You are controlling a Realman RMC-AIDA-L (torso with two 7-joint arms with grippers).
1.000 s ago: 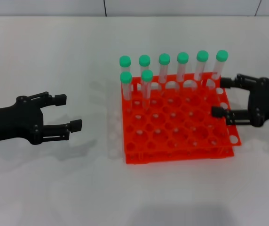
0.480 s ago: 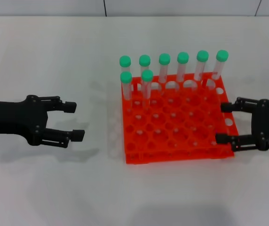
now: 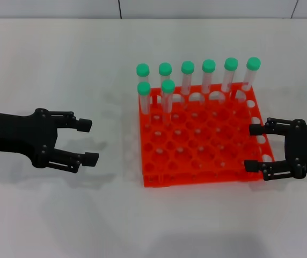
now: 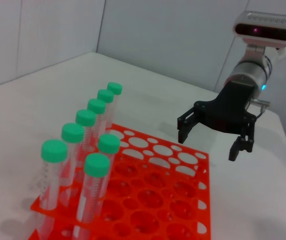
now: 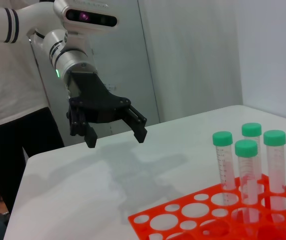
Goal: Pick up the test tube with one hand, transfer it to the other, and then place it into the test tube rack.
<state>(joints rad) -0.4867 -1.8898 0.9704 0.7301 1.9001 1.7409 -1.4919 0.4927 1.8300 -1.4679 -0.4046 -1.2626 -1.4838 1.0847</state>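
The orange-red test tube rack [image 3: 196,180] stands at mid table. Several green-capped test tubes [image 3: 208,75] stand upright in its back row, and two more [image 3: 167,94] in the second row at the left. No loose tube shows on the table. My left gripper [image 3: 88,141] is open and empty, level with the rack and well to its left. My right gripper [image 3: 250,148] is open and empty at the rack's right front edge. The left wrist view shows the rack [image 4: 203,156], the tubes [image 4: 85,120] and the right gripper [image 4: 208,144]. The right wrist view shows the left gripper [image 5: 116,139].
The white table [image 3: 62,64] carries only the rack. A wall seam [image 3: 119,8] runs behind its far edge. In the right wrist view the table's edge [image 5: 20,190] drops off behind the left gripper.
My right gripper has moved from the rack's back right corner to its front right edge. My left gripper has shifted a little right and nearer. Both stayed open.
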